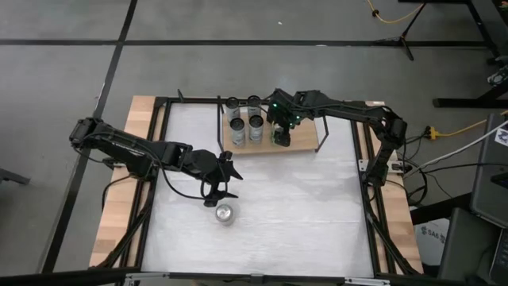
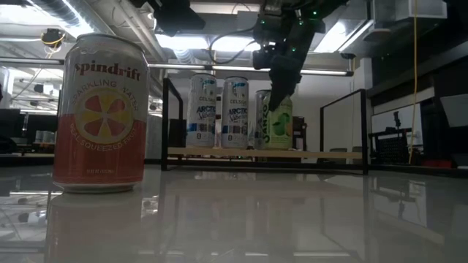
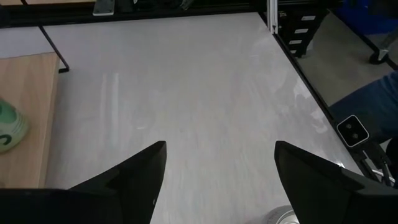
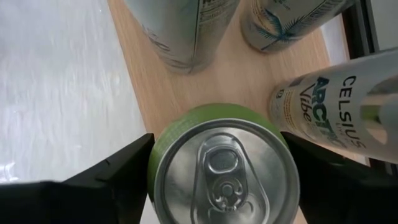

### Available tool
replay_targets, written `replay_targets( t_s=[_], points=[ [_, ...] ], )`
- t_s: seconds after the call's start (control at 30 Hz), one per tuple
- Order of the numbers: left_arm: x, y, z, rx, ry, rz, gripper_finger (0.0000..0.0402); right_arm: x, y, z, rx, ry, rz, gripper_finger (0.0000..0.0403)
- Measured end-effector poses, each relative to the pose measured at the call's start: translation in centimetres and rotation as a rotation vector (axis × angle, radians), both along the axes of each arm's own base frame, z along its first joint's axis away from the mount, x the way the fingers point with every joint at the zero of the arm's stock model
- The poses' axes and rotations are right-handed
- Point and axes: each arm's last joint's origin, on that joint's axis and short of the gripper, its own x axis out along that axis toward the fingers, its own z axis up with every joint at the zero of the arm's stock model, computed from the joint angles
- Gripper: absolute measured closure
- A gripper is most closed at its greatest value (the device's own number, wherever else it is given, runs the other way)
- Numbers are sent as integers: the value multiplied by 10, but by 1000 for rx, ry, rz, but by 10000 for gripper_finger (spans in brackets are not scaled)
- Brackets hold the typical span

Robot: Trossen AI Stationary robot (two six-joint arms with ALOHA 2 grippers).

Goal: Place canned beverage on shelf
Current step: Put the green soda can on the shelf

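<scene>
My right gripper is at the shelf, a light-wood board with black wire uprights, and is shut on a green can. The can stands at the right of several white Celsius cans on the board. In the low view the green can shows under the gripper. My left gripper is open and empty above the table's middle, just beyond a red-and-orange Spindrift can, which stands upright on its base on the white tabletop. My right gripper pinches the green can between its two fingers, one on each side of the can's upper wall, just below the rim. The fingers come from above, pointing down. The can is upright, its bottom at the shelf board.
The Celsius cans stand close beside the green can. Bare board lies to the can's right, up to the wire upright. The white tabletop is bordered by a black frame and wooden side strips.
</scene>
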Motion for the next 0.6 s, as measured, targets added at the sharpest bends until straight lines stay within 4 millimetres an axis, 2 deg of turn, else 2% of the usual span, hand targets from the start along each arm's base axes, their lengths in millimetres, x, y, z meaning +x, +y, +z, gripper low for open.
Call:
replay_targets(
  t_s=[0.27,0.6],
  points=[
    [0,0,0,0,0,0,110,-1,1,-5,16,26,0,60],
    [0,0,0,0,-1,0,110,0,0,-3,11,14,0,57]
  ],
)
